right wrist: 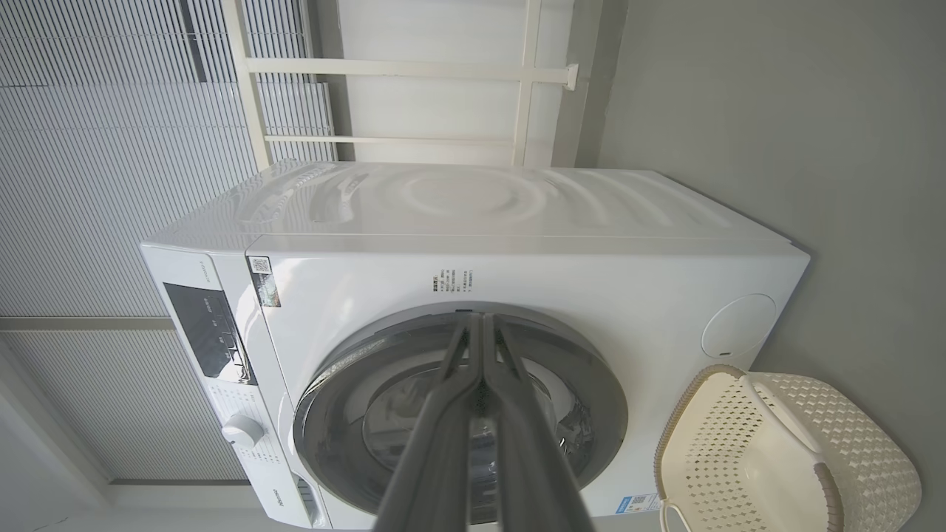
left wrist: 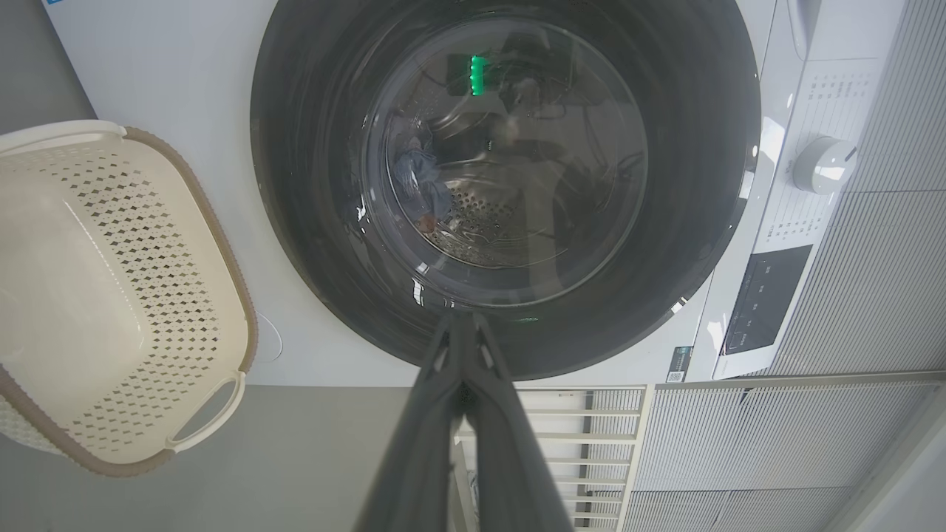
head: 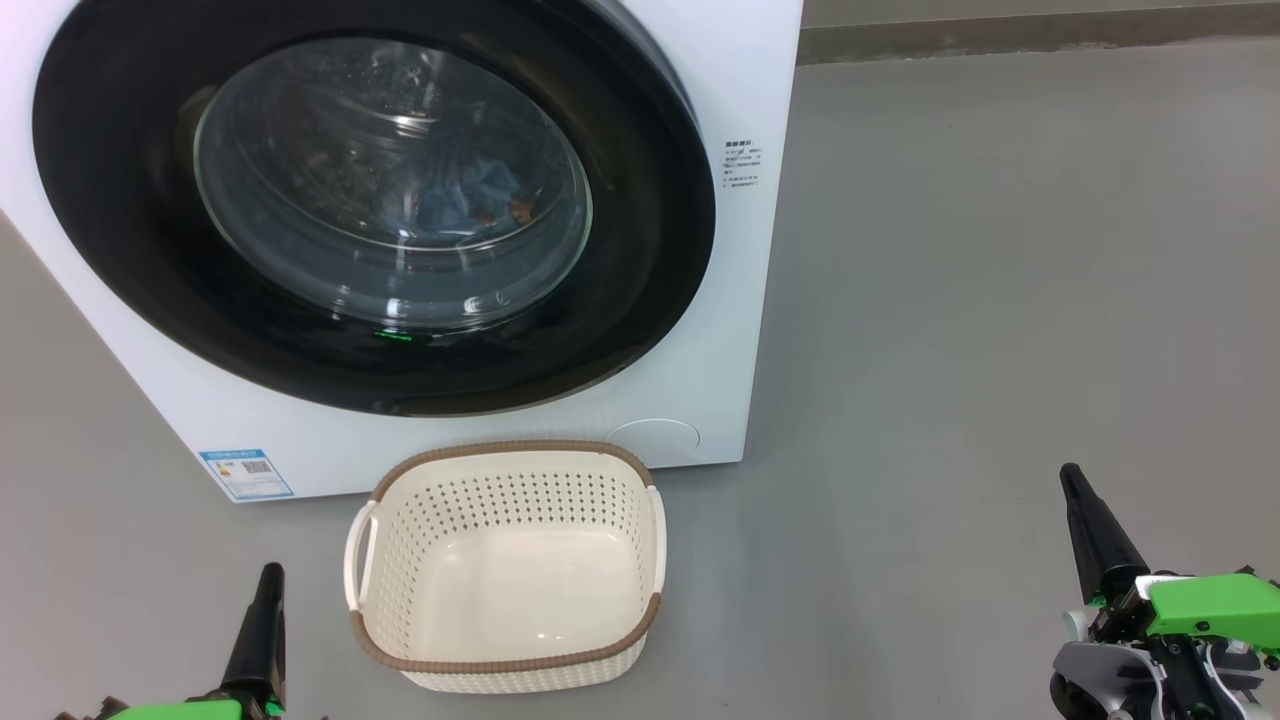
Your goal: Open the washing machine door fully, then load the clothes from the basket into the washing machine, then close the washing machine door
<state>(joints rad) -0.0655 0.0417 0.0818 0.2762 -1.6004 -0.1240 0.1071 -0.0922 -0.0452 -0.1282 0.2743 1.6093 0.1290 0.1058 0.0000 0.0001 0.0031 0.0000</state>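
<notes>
The washing machine [head: 745, 250], a white box, took up the upper left of the head view and stood on a grey floor [head: 1000, 300]. Its door [head: 640, 260], a round one with a wide black rim and a bulging glass centre, lay shut, flat against the machine's front. Behind the glass, right of the door's centre, a bundle of light blue clothes [head: 475, 195] with orange-brown spots sat inside the drum. A small blue sticker [head: 246, 473] marked the machine's lower left corner.

The basket [head: 510, 448], cream with a brown rim, stood on the floor at the lower centre of the head view, just in front of the machine and below the door. Its smooth bottom was in plain view.

The left gripper [head: 270, 578] rose from the lower left corner, left of the basket and apart from it. Its jaws were pressed together with nothing between them. The right gripper [head: 1072, 482] stood at the lower right, well apart from the basket. Its jaws were also fully closed and held nothing. In each wrist view the two dark fingers met at their tips in front of the door, without touching it.
</notes>
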